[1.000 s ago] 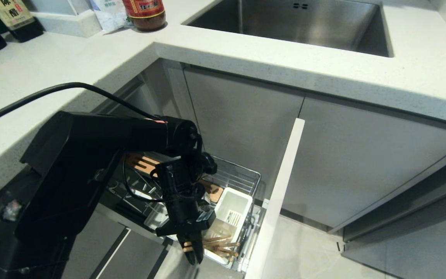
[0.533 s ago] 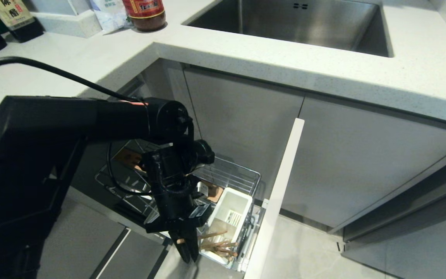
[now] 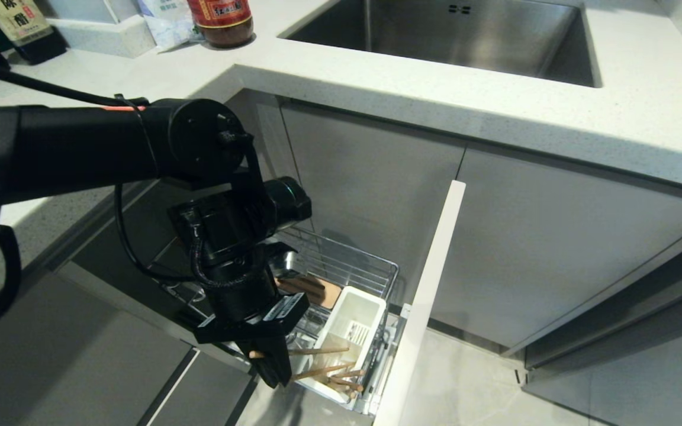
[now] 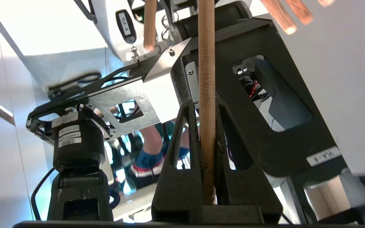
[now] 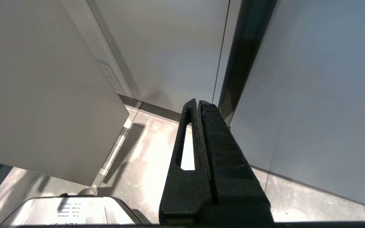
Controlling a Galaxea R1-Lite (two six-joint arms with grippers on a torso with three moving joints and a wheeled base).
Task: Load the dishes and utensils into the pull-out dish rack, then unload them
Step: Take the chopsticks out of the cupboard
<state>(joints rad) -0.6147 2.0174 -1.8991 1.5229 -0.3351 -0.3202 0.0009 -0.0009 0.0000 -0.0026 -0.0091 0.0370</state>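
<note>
1. Under the corner of the white table [image 3: 495, 112], the pull-out dish rack [image 3: 353, 272] is slid out, its white panel front [image 3: 430, 284] standing edge-on to the head camera.
2. The left gripper [image 3: 273, 370] hangs over the rack's near end, pointing down, right by the white plastic utensil cup [image 3: 356, 319].
3. Its fingers [image 4: 179, 164] are pinched narrow on one wooden chopstick [image 4: 207, 95]. The wrist view shows the stick running straight out from between them.
4. In the head view that stick pokes out sideways from the gripper toward the cup, roughly level.
5. More light-brown sticks [image 3: 332, 374] lie tilted in the cup's near end, just below the held one. Can't tell exactly how many are in there.
6. The brown wooden strip [image 3: 311, 290] sits further back in the chrome basket, partly hidden behind the arm.
7. The right gripper [image 5: 200, 109] is parked low beside the grey cabinet fronts, pointing at the floor [image 5: 157, 152], with its fingers pressed together on nothing.
8. Up on the table: the steel sink [image 3: 453, 35], plus a brown-lidded sauce jar [image 3: 222, 21] and dark bottles [image 3: 18, 26] along the back edge.
9. No plate, bowl or fork shows in any view.
</note>
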